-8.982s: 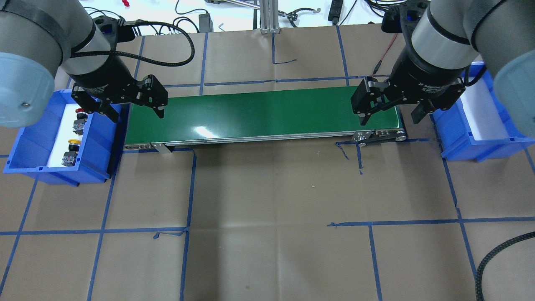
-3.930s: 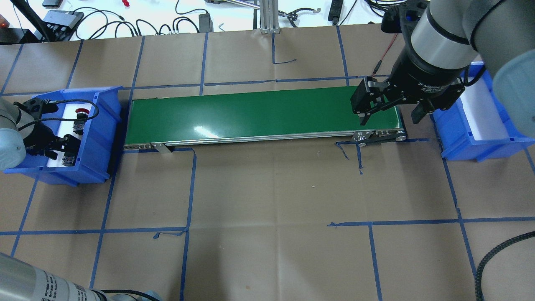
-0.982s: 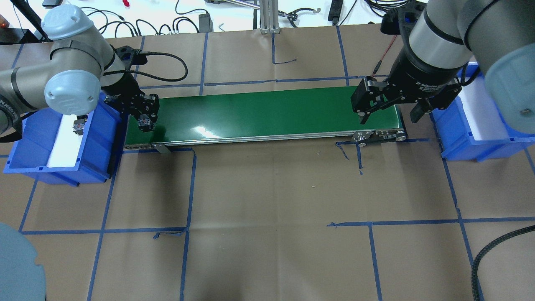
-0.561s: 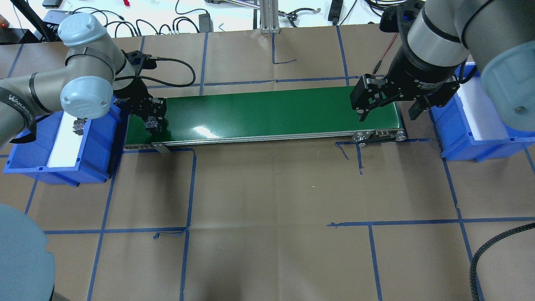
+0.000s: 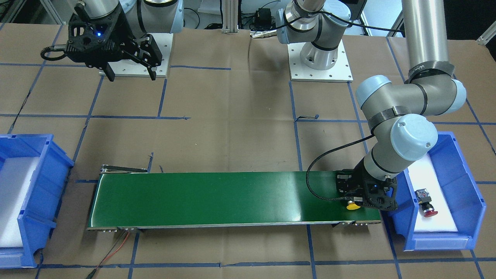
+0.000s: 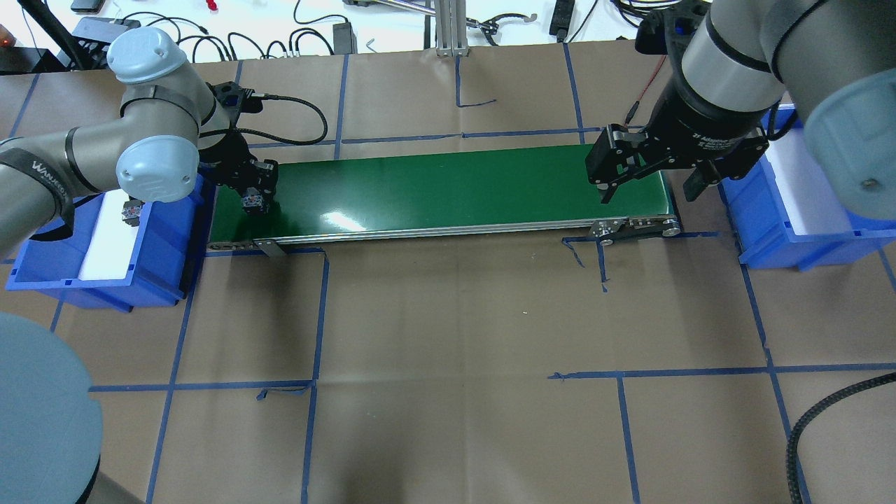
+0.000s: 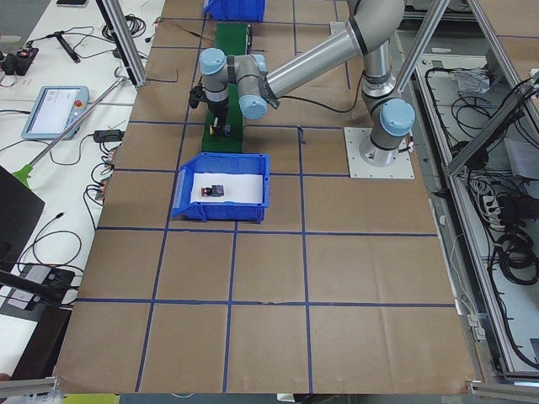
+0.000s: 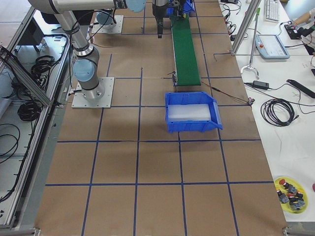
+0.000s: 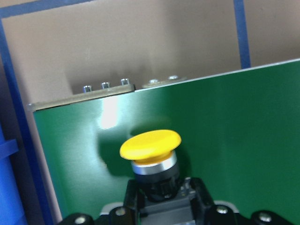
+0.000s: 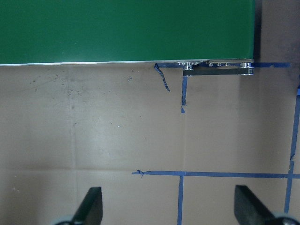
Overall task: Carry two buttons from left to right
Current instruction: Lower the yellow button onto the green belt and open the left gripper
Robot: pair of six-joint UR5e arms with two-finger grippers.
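Here we have the yellow button (image 9: 150,146): a broad yellow mushroom cap, a silver collar and a black body. It's clamped by the body between the fingers of the left gripper (image 6: 253,202), low over the left end of the green belt (image 5: 217,195). The cap juts out toward the belt's far edge, and we can't tell if it touches the belt. The red button (image 5: 426,202) lies on its side on the white pad (image 5: 441,217) of the blue bin (image 5: 474,217) beside that end, cap pointing away from the robot.
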